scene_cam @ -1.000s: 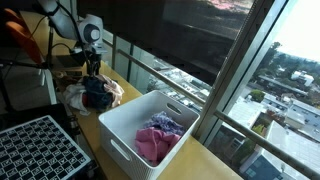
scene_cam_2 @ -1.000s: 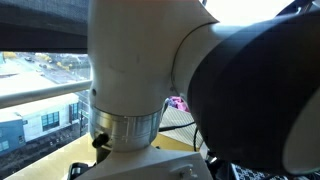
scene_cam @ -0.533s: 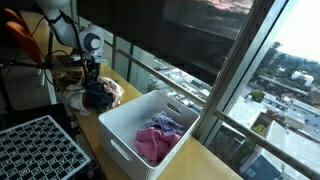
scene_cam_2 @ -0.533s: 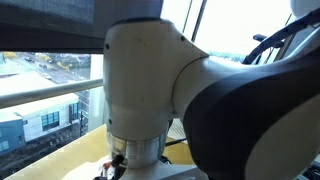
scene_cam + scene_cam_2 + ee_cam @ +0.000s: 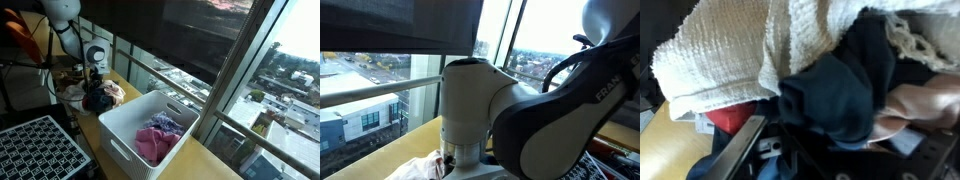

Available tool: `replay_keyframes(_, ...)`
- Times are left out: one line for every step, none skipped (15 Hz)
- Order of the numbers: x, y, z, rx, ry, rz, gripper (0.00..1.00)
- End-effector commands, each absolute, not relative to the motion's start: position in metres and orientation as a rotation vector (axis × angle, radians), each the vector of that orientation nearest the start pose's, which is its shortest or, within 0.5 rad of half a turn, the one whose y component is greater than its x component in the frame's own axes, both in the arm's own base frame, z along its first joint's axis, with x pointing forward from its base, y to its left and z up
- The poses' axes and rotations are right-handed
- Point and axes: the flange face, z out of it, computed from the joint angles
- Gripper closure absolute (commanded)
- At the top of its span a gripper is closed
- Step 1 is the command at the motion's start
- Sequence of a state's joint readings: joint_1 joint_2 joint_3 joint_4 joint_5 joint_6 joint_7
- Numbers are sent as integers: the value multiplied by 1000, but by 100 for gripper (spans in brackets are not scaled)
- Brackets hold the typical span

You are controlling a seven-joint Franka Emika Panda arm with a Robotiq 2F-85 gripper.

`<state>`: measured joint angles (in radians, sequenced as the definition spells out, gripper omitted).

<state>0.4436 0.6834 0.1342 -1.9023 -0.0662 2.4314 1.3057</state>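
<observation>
My gripper [image 5: 94,84] is down on a pile of clothes [image 5: 100,97] on the wooden table, to the left of a white basket [image 5: 125,150]. In the wrist view the gripper [image 5: 830,150] straddles a dark navy garment [image 5: 830,95], with its left finger [image 5: 745,148] set wide beside the cloth. The jaws look open and are closing on the navy garment. A white knit cloth [image 5: 735,50] lies above the navy one, a red piece [image 5: 730,118] to its left, and a peach garment [image 5: 915,108] to the right. The right finger is lost in shadow.
The basket holds pink and purple clothes [image 5: 157,138]. A black and white checkered board [image 5: 35,150] lies at the front left. Window glass and a railing run behind the table. The arm's wrist [image 5: 480,120] fills an exterior view, with white cloth [image 5: 415,168] at its foot.
The arm has come down from above the pile until the gripper sits in the clothes. The basket and its clothes have not moved.
</observation>
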Motion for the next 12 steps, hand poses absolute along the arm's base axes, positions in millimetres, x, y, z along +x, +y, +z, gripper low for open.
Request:
replay_keyframes(511, 303, 110, -2995, 1149, 253, 63)
replay_keyframes(513, 296, 109, -2988, 1165, 255, 72)
replay_keyframes(515, 289, 111, -2978, 1180, 256, 78)
replay_keyframes(518, 280, 114, -2969, 1196, 250, 84)
replay_keyframes(521, 273, 120, -2960, 1209, 243, 92)
replay_keyframes(524, 264, 128, -2950, 1223, 230, 98)
replay_keyframes(527, 257, 136, -2943, 1235, 217, 100)
replay_keyframes(530, 248, 148, -2935, 1246, 194, 100)
replay_keyframes(532, 240, 158, -2928, 1258, 174, 99)
replay_keyframes(533, 232, 169, -2921, 1269, 152, 98)
replay_keyframes(534, 225, 181, -2913, 1277, 128, 100)
replay_keyframes(534, 220, 193, -2907, 1283, 103, 100)
